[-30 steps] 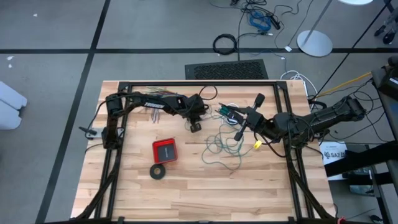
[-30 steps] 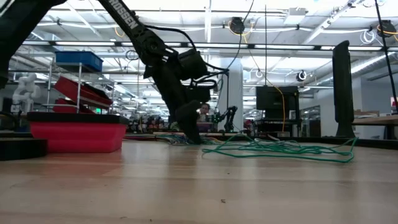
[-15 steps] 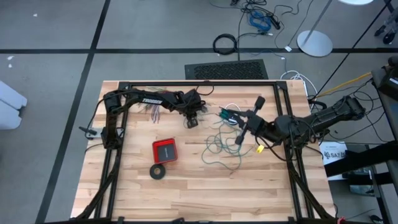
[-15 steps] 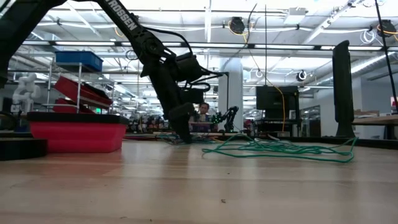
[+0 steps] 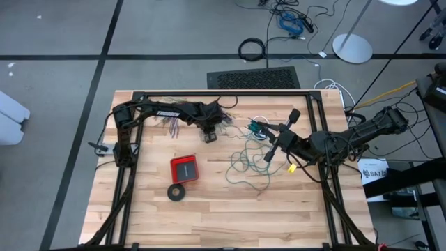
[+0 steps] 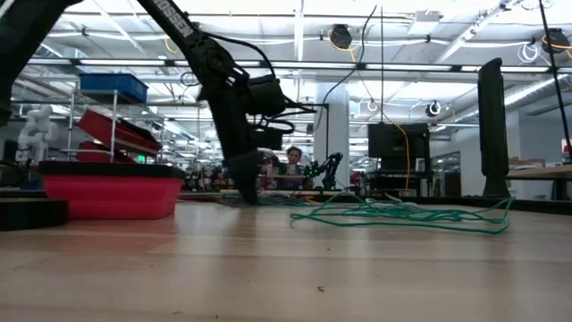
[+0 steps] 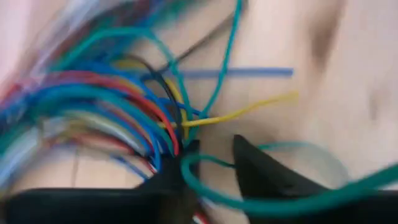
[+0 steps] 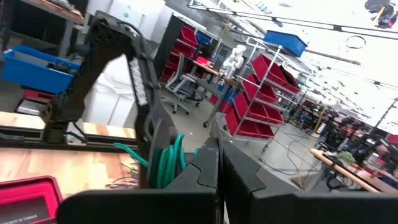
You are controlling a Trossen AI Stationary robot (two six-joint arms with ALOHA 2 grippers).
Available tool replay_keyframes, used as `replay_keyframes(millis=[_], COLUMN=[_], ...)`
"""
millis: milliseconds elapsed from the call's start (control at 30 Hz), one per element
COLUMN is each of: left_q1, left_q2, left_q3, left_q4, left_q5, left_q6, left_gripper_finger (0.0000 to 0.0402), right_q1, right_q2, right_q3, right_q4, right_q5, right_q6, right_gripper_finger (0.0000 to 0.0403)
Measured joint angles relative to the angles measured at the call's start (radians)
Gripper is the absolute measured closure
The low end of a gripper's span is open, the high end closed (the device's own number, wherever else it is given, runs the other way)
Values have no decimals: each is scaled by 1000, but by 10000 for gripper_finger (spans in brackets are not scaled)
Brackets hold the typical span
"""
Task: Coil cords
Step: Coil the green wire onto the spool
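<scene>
Both grippers worked near the table's far edge (image 5: 209,92).
Left gripper (image 5: 208,135), fingers apart, sat beside the coloured wires (image 5: 171,123); right gripper (image 5: 259,127), fingers together, pinched the teal wire (image 5: 247,164); the near boards lay free.

The wooden table (image 5: 209,216) stands on a grey floor (image 5: 56,174) crossed by dark lines. Beyond its far edge lie a black mat (image 5: 254,78), a coiled black cable (image 5: 252,49) and a white round base (image 5: 352,47). Behind, the room holds red shelving (image 8: 261,93), blue bins (image 6: 112,87), a dark monitor (image 6: 393,141) and bright ceiling lights (image 6: 295,27).
</scene>
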Motion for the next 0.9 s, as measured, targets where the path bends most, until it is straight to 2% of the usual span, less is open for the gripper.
replay_keyframes(millis=[200,367,567,767,900], left_q1=[-13,-14,-15,-15,-14], left_q2=[-138,-241,-296,-297,-302], left_q3=[-1,0,2,2,2], left_q4=[-121,-176,-241,-343,-401], left_q5=[-15,6,2,-80,-100], left_q6=[28,26,47,87,124], left_gripper_finger=[181,122,107,107,107], right_q1=[0,0,0,5,11], right_q2=[-1,0,0,0,0], right_q3=[0,0,0,0,0], right_q4=[-4,-9,-11,-15,-16], right_q5=[22,22,22,22,22], right_q6=[-7,-7,-2,8,8], right_gripper_finger=[403,403,403,403,403])
